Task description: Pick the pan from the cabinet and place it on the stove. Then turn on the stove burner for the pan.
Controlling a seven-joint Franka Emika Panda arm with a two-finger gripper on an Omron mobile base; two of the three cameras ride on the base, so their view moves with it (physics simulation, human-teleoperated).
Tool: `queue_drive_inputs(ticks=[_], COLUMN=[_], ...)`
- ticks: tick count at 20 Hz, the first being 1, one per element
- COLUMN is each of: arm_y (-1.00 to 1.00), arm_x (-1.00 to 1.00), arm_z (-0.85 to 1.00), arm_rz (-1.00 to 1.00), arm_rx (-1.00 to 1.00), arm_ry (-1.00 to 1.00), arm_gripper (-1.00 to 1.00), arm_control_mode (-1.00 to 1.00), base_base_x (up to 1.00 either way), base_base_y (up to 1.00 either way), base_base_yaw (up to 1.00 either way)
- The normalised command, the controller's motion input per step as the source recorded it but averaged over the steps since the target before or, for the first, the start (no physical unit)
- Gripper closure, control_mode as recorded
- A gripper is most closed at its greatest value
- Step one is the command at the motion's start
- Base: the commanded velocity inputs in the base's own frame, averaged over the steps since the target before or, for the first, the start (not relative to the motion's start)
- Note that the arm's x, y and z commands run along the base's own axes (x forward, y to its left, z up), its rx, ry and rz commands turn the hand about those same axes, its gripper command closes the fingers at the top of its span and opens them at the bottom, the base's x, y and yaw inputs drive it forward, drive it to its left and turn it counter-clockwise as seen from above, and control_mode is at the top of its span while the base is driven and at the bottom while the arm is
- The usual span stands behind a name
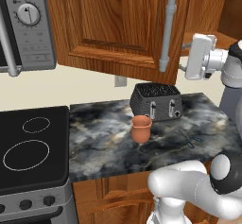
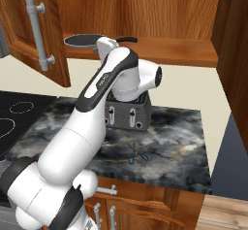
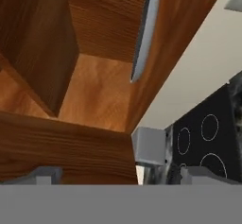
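The pan [image 2: 83,41] lies on the shelf of the open cabinet [image 2: 160,49], its thin black handle pointing right. My white hand is raised to shelf height just right of the pan's rim and hides part of it. My gripper [image 3: 122,175] is open, its tips far apart with nothing between them, facing the wooden cabinet wall. In the left base view the gripper [image 1: 188,69] sits beside the open door's grey bar handle [image 1: 166,34]. The stove [image 1: 52,124] is at the lower left, and its largest ring, the stove burner [image 1: 26,154], is bare.
The open cabinet door [image 2: 19,25] juts out left of the hand. On the marble counter [image 1: 104,142] stand a dark toaster [image 1: 156,101] and a terracotta cup [image 1: 141,128], with scissors [image 1: 190,139] lying nearby. A grey microwave [image 1: 26,24] hangs above the stove.
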Motion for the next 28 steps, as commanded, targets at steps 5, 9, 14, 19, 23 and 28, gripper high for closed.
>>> queue_drive_inputs(ticks=[5,9,14,19,23,28], arm_y=[0.51,0.59,0.63,0.64,0.65,0.65], arm_x=[0.06,-0.08,-0.31,-0.36,-0.36,-0.36], arm_z=[-0.07,0.0,0.0,0.0,0.0,0.0], arm_rz=[0.11,0.13,0.11,0.1,0.1,0.1], arm_rx=[0.05,0.0,0.0,0.0,0.0,0.0], arm_ry=[0.12,0.07,0.03,0.03,0.04,0.03], arm_gripper=[-1.0,-1.0,-1.0,-1.0,-1.0,-1.0], arm_control_mode=[-1.0,-1.0,-1.0,-1.0,-1.0,-1.0], base_base_x=[0.0,0.0,0.0,0.0,0.0,0.0], base_base_y=[0.0,0.0,0.0,0.0,0.0,0.0], base_base_yaw=[0.0,0.0,0.0,0.0,0.0,0.0])
